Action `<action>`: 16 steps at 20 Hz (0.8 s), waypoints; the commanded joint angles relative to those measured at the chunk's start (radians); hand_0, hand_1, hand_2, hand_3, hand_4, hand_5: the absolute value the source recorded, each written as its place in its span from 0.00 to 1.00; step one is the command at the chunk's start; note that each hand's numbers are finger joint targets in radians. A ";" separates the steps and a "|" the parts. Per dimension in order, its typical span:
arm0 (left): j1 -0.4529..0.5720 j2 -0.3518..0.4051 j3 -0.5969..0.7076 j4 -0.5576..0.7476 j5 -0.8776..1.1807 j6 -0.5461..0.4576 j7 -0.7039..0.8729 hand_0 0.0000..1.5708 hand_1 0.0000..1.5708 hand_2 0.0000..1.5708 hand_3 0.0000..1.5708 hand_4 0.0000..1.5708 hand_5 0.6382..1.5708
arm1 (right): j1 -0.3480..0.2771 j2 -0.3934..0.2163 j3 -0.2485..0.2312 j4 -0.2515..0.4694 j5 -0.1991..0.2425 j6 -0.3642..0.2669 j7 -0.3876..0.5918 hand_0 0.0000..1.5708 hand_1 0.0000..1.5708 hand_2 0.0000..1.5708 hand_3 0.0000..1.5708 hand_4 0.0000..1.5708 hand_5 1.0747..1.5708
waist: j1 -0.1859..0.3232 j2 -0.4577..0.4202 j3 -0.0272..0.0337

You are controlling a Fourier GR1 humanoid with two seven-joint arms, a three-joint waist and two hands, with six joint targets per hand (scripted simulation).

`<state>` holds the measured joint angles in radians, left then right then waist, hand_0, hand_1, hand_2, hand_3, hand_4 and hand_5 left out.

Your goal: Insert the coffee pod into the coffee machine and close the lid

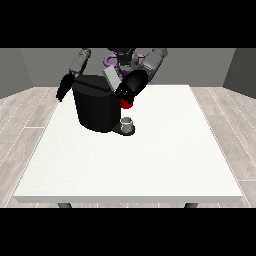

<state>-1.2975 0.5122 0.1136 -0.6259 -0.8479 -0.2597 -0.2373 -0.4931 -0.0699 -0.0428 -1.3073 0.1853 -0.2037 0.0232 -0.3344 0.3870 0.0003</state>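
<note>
Looking across from the front, you see the large white table (150, 165) carrying a black, boxy coffee machine (95, 107) near its far left corner, its grey lid (112, 78) tilted up. A small grey cup-shaped thing (128, 121) sits on the machine's base; you cannot tell it for the pod. The hand at the view's right (131, 86) hangs over a red thing at the machine (126, 103), fingers unreadable. The hand at the view's left (63, 88) hangs beside the machine, fingers also unreadable.
</note>
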 commanded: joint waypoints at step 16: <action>-0.006 0.030 -0.025 -0.005 -0.075 0.071 -0.050 0.00 0.00 0.33 0.28 0.00 1.00 | -0.013 -0.031 -0.024 0.043 0.015 -0.006 -0.003 0.00 0.00 0.00 0.00 0.09 1.00 | 0.023 0.012 0.0001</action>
<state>-1.2973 0.5449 0.0822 -0.6387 -0.9145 -0.2075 -0.3005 -0.5079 -0.0999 -0.0614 -1.2848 0.1932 -0.2002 0.0277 -0.3212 0.3998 0.0021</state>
